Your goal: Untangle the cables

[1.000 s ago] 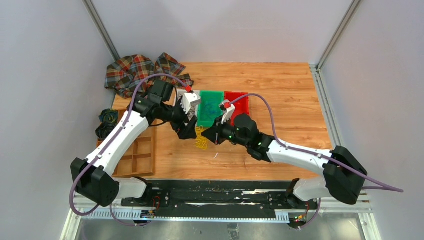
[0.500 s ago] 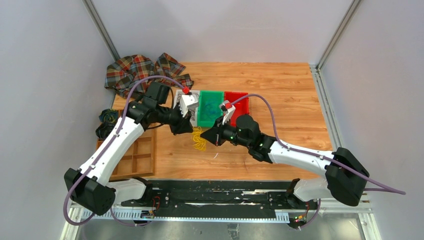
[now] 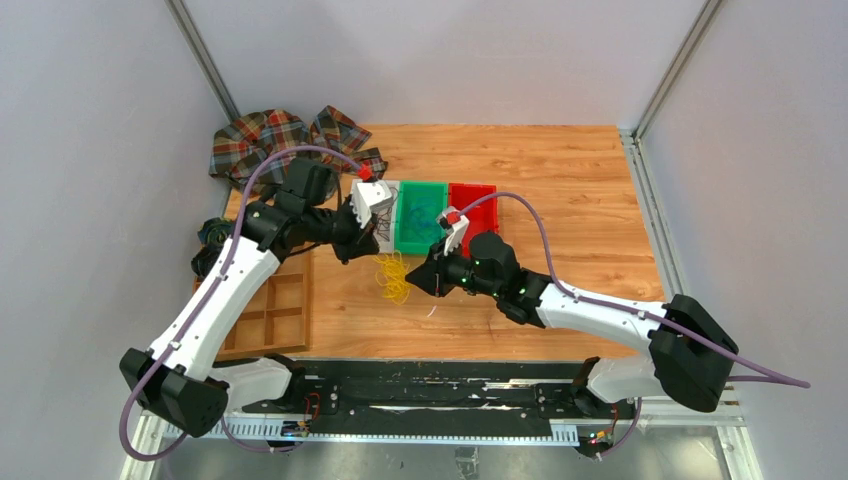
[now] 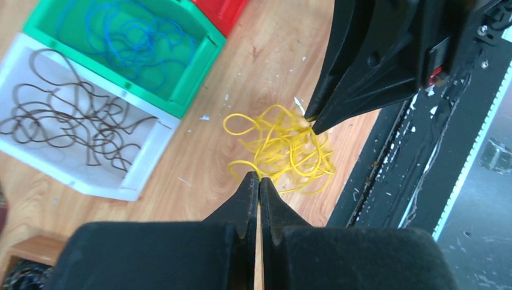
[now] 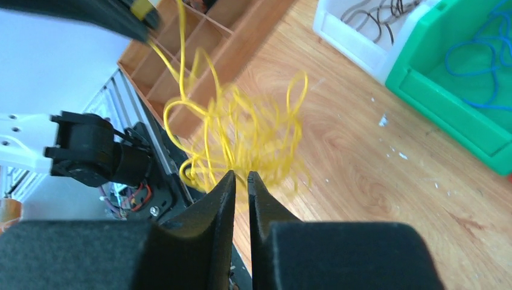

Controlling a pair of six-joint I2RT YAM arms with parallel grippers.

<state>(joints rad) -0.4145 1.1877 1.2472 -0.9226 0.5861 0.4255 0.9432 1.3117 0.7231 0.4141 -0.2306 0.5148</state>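
Lighting is bright, even and diffuse from above, with no hard glare. The table [image 3: 570, 190] shows only faint, soft-edged shadows. The overhead view is sharp throughout. In the right wrist view the yellow cable [image 5: 241, 139] is smeared by motion blur and the right gripper [image 5: 241, 176] is soft. In the left wrist view the background is crisp and the left gripper [image 4: 259, 180] is slightly out of focus.

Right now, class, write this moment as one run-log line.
left gripper: shut on yellow cables | right gripper: tips at the tangle, grip unclear | white bin: dark cables | green bin: blue cables
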